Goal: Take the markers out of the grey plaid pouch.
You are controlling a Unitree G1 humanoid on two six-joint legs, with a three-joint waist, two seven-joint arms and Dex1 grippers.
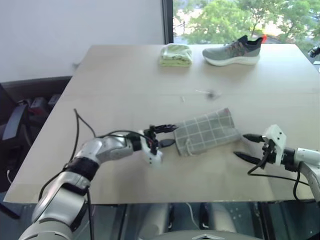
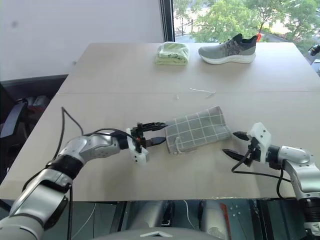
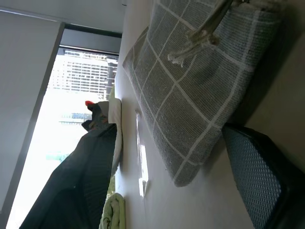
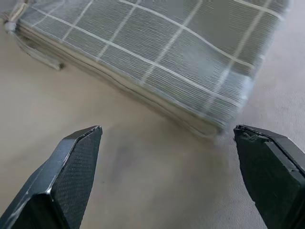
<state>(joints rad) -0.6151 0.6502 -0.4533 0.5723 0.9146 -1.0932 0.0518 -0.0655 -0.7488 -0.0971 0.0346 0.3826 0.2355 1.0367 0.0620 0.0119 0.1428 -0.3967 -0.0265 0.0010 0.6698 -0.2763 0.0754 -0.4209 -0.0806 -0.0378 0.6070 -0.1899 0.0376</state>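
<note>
Grey-green plaid fabric lies flat near the middle of the pale wooden table (image 1: 125, 75): through the head camera I see the grey plaid pouch (image 1: 207, 131) resting between my two arms, closed as far as I can tell, with nothing of its contents showing. My left gripper (image 1: 167, 135) points sideways at the pouch's near-left end, fingers spread apart, their tips just beside the fabric edge; I cannot tell whether they touch it. My right gripper (image 1: 247, 146) sits off the pouch's right end, fingers wide apart, holding nothing. At the far edge of the table I see a folded light-green cloth (image 1: 176, 54) and, beside it, a grey sneaker (image 1: 233, 51).

From the left wrist I look along the pouch (image 3: 190, 90) at close range; a pale zipper pull cord (image 3: 198, 38) lies across its grid pattern, and one dark fingertip (image 3: 257, 176) sits just beside the pouch's corner. The sneaker (image 3: 102, 112) and green cloth (image 3: 112, 212) show beyond.

From the right wrist, both fingers (image 4: 66, 176) stand far apart over bare tabletop, the pouch's (image 4: 157, 52) zippered edge lying ahead of them, apart from both.
</note>
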